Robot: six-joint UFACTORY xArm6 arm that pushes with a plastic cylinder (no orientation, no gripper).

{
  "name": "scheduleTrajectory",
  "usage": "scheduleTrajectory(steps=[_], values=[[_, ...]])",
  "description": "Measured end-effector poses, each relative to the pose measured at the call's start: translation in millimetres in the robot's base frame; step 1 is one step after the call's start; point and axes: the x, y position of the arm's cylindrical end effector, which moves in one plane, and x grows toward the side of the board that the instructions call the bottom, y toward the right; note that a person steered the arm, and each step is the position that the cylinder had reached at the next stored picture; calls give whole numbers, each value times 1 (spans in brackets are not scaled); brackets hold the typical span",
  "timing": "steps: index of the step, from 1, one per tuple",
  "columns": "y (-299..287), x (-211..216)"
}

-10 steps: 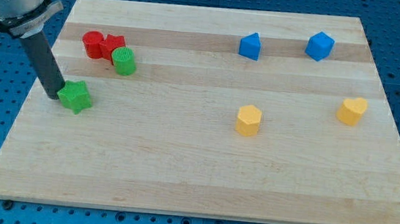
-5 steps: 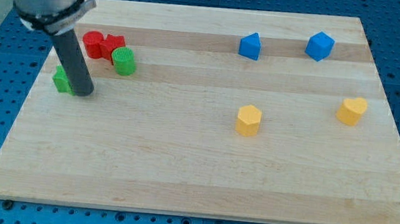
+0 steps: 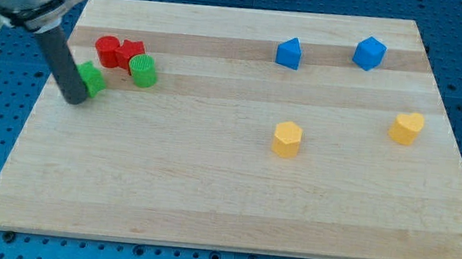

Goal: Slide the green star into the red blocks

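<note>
Camera view: my tip [image 3: 75, 100] down on the wooden worktop [image 3: 232, 206] near the view's left edge, pressed against the lower-left side of the green star [image 3: 92, 78], partly hiding it. No hand on this rig, only a straight dark rod, so nothing open or closed and nothing gripped; contact by pushing alone. Green star just below and to the view's left of the two red blocks [image 3: 119, 51], near but not visibly touching. Green round block [image 3: 143, 70] tight against the right-hand red one, just to the star's right. Well apart, toward the view's right: two blue blocks [image 3: 288, 53] [image 3: 369, 53] near the top edge, two yellow blocks [image 3: 287, 139] [image 3: 407, 128] lower down.

Likely handling: small, rigid and light, probably quick to slide on smooth wood and quick to spin or slip sideways off a narrow rod. No taking hold possible; best contact judged to be the star's lower-left face, square on and through its middle, in line with the reds up and to the right. Off-centre pushing apt to turn the star aside or into the green round block.
</note>
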Motion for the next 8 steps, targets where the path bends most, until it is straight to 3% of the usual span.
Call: scheduleTrajectory(steps=[1, 2, 3, 6, 8], values=[[8, -1], [-36, 29], [-68, 23], [7, -15], [19, -18]])
